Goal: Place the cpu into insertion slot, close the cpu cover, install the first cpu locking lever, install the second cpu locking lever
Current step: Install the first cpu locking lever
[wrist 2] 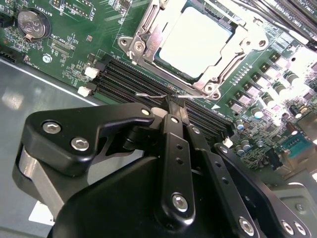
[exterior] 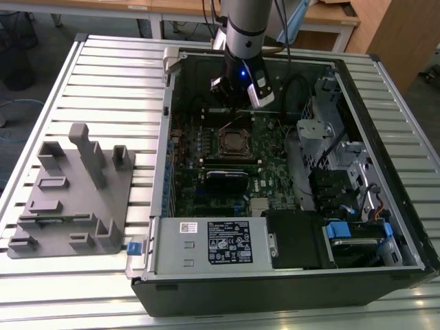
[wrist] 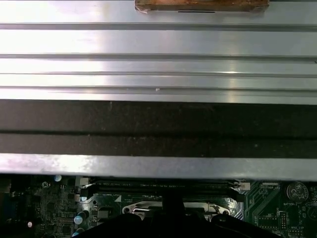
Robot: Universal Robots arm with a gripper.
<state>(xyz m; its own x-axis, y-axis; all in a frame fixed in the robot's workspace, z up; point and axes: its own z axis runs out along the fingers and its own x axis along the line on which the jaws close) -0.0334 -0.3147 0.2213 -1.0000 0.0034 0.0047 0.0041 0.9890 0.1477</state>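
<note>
Ribbed metal desk (exterior: 103,75) in a workshop room.
Its silvery slats catch bright light; pale wooden tables (exterior: 330,15) stand behind, a wooden cabinet (exterior: 395,34) at the exterior view's right, grey floor (exterior: 62,24) beyond.

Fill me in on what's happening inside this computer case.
The arm's gripper is down over the motherboard, shut, its tip at a thin wire lever beside the insertion slot. The cpu already sits in it, with the cpu cover lying flat around it.
</note>
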